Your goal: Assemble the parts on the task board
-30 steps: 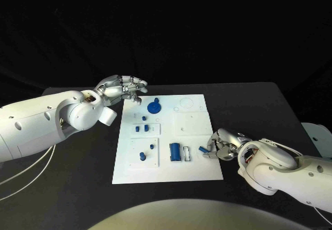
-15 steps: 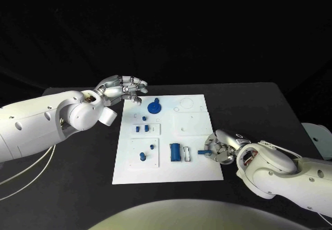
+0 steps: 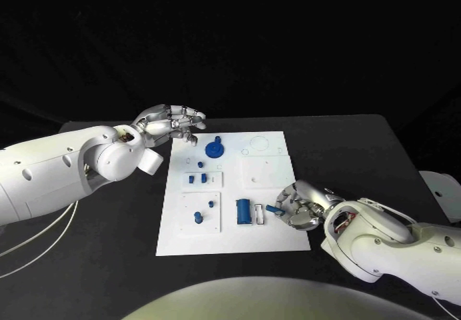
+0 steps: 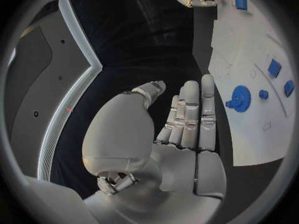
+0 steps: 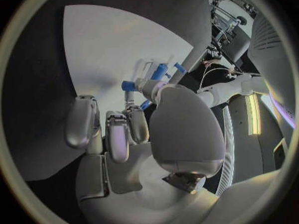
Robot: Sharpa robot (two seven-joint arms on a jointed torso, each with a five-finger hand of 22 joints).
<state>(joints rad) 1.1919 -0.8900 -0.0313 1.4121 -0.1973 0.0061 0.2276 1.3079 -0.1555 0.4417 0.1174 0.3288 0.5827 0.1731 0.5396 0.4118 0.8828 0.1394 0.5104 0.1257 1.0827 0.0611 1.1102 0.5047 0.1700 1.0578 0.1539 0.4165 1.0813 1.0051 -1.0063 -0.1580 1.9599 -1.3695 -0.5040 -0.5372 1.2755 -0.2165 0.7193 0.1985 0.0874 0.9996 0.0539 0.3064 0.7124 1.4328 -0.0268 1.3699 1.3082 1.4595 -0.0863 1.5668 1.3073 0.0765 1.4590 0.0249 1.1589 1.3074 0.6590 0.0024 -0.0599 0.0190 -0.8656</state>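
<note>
The white task board (image 3: 274,233) lies mid-table. On it sit a blue gear (image 3: 215,148), a blue cylinder (image 3: 244,212) in its slot and several small blue pieces, one at the lower left (image 3: 197,217). My right hand (image 3: 300,207) hovers over the board's right edge and pinches a small blue part (image 3: 273,210) just right of the cylinder. In the right wrist view the part (image 5: 129,85) sits between thumb and a finger above the board (image 5: 112,50). My left hand (image 3: 171,122) hangs by the board's far left corner, holding nothing; its fingers (image 4: 190,114) are straight, beside the gear (image 4: 239,95).
Black table (image 3: 365,147) surrounds the board on every side. Empty white recesses (image 3: 259,143) mark the board's far right part. My bulky left forearm (image 3: 67,173) lies over the table's left side.
My right hand has moved left over the board's edge, carrying the small blue part closer to the cylinder. The left hand has stayed put.
</note>
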